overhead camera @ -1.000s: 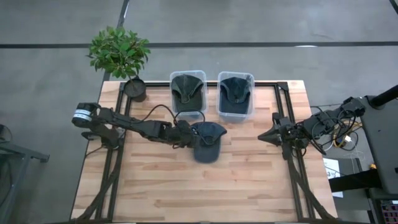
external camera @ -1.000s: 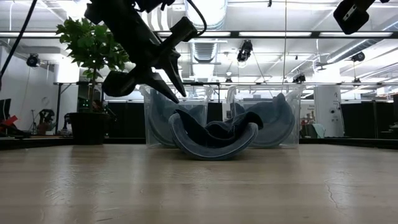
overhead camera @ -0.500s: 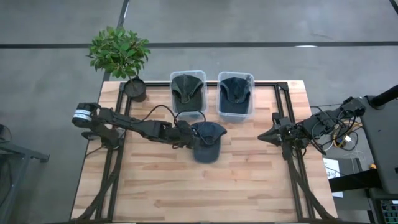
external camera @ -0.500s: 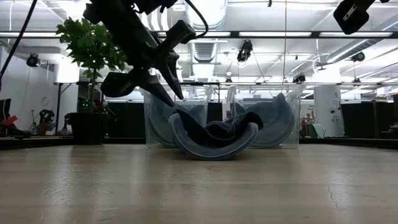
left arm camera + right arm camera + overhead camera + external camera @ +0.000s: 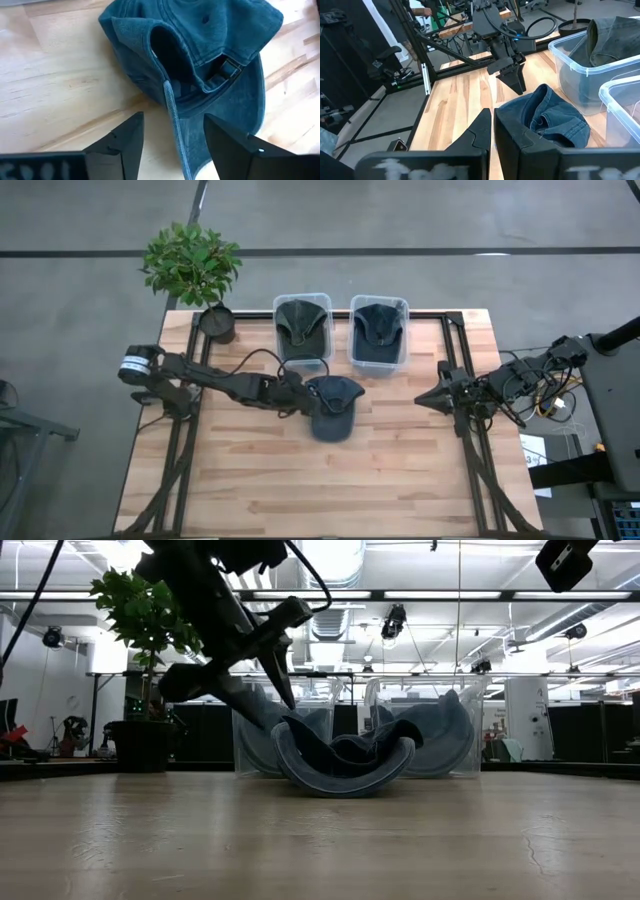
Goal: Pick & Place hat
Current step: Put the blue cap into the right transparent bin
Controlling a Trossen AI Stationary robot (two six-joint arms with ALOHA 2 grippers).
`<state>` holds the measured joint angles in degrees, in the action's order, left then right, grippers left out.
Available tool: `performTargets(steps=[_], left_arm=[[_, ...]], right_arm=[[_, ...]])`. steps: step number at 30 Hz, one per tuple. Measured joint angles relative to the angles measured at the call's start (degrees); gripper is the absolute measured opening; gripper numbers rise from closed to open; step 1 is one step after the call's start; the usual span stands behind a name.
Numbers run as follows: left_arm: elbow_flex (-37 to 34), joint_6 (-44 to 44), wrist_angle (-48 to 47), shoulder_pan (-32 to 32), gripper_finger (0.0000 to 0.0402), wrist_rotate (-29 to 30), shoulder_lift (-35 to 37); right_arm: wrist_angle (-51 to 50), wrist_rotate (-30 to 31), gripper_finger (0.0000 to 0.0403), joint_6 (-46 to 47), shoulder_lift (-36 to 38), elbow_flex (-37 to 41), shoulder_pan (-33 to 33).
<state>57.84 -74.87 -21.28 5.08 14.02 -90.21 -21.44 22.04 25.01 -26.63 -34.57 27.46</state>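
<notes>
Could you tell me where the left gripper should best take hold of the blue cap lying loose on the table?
Probably the raised brim edge of the blue cap: it stands up as a thin ridge, lined up between the left gripper's open fingers, so advancing straight on would straddle it.

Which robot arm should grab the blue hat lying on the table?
The left arm, probably. Its open hand hangs right beside the blue hat, fingers spread toward it. The right hand waits shut near the table's right side.
</notes>
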Motion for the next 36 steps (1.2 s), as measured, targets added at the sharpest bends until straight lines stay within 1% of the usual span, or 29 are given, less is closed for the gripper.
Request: performTargets(steps=[6, 10, 13, 19, 25, 27, 29, 31, 33, 34, 36], left_arm=[[0.0, -0.56, 0.43, -0.22, 0.0202, -0.56, -1.44], [0.71, -0.66, 3.9, -0.26, 0.0202, -1.16, -2.83], [1.6, -0.13, 4.31, -0.59, 0.0202, -1.25, -4.82], [2.38, -0.27, 4.17, -1.64, 0.0202, -5.41, -8.51], [2.99, -1.76, 3.88, -1.7, 0.0196, -6.98, -10.38], [3.02, -1.75, 3.1, -1.73, 0.0179, -7.61, -10.38], [2.99, -1.8, 2.03, -1.7, 0.0146, -8.08, -10.45], [2.96, -1.83, -0.23, -1.7, 0.0099, -8.12, -10.37], [2.92, -1.77, -0.77, -1.61, 0.0041, -8.19, -10.13], [2.99, -1.67, -0.53, -1.49, 0.0023, -7.98, -9.94], [3.1, -1.52, -0.34, -1.38, 0.0014, -7.92, -9.54]], right_arm=[[-0.06, 0.02, 0.0018, 0.04, 0.0, 0.0, -0.02], [-0.1, 0.02, 0.0018, 0.04, 0.0, 0.0, 0.0], [-0.14, 0.04, 0.0018, 0.19, 0.0, 0.0, -0.01], [-0.16, 0.06, 0.0018, 0.79, 0.0, 0.0, -0.02], [-0.19, 0.05, 0.0018, 0.92, -0.04, 0.0, -0.02], [-0.25, 0.04, 0.0018, 0.94, -0.08, 0.0, -0.02], [-0.42, 0.06, 0.0018, 0.94, -0.06, 0.0, -0.02], [-0.65, 0.09, 0.0018, 0.94, -0.09, 0.0, -0.02], [-0.67, 0.32, 0.0018, 0.95, -0.07, 0.0, -0.01], [-0.67, 0.39, 0.0018, 0.95, -0.07, 0.0, -0.01], [-0.69, 0.42, 0.0018, 0.86, 0.0, 0.0, -0.02]])
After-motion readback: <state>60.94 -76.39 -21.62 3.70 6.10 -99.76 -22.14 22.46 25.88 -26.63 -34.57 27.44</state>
